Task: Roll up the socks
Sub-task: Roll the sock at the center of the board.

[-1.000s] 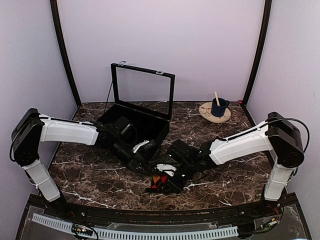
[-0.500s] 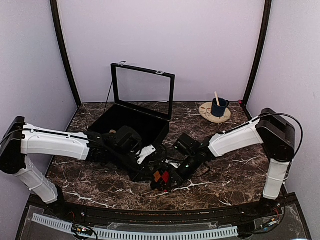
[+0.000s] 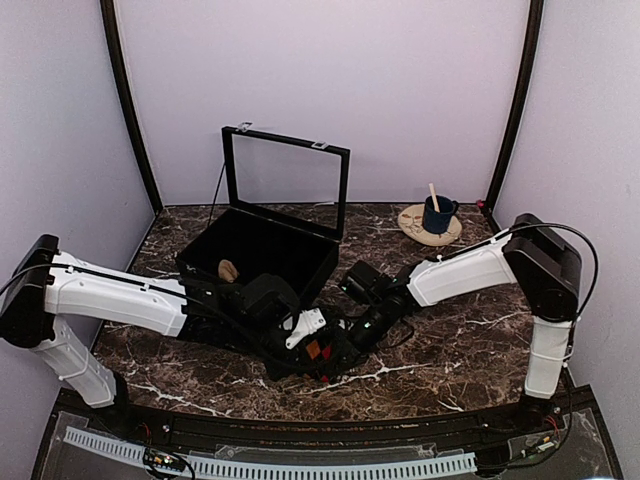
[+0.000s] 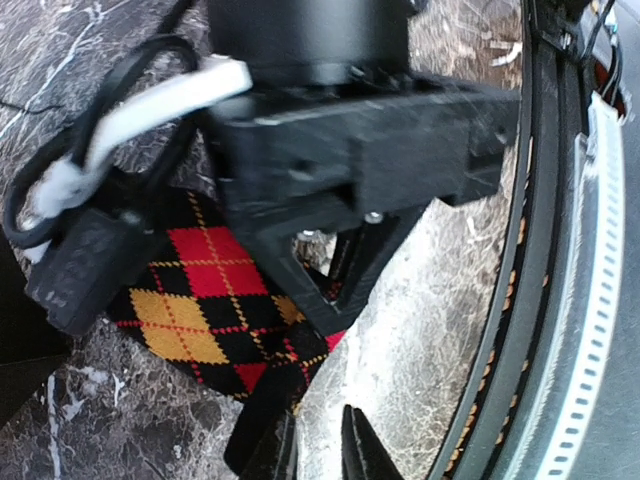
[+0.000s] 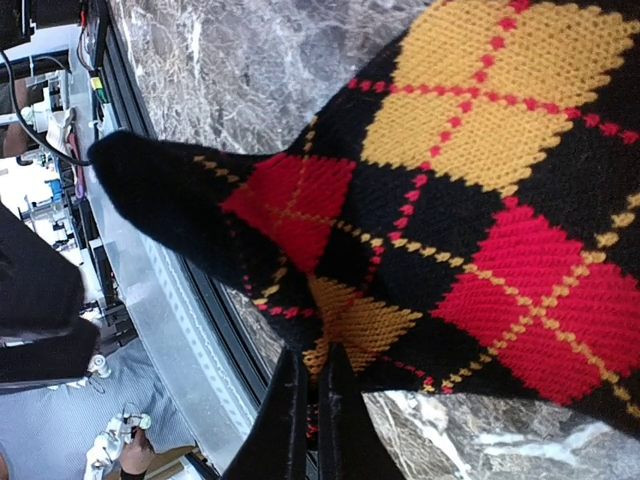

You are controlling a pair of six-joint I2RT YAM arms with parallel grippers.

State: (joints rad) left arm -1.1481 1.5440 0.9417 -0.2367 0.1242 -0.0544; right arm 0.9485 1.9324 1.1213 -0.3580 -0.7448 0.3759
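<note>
Top external: arms low over socks.

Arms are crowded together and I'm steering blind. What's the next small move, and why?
Probably curl the right gripper over toward the argyle middle, starting the roll: it is shut on the socks at their edge, and the fabric lies spread out, unrolled.

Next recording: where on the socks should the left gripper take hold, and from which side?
The dark corner nearest the left gripper, approached low from its own side. The socks lie spread on the marble table, so only an edge offers a lip to pinch. The right gripper is shut on an edge nearby, so probably keep clear of it.
</note>
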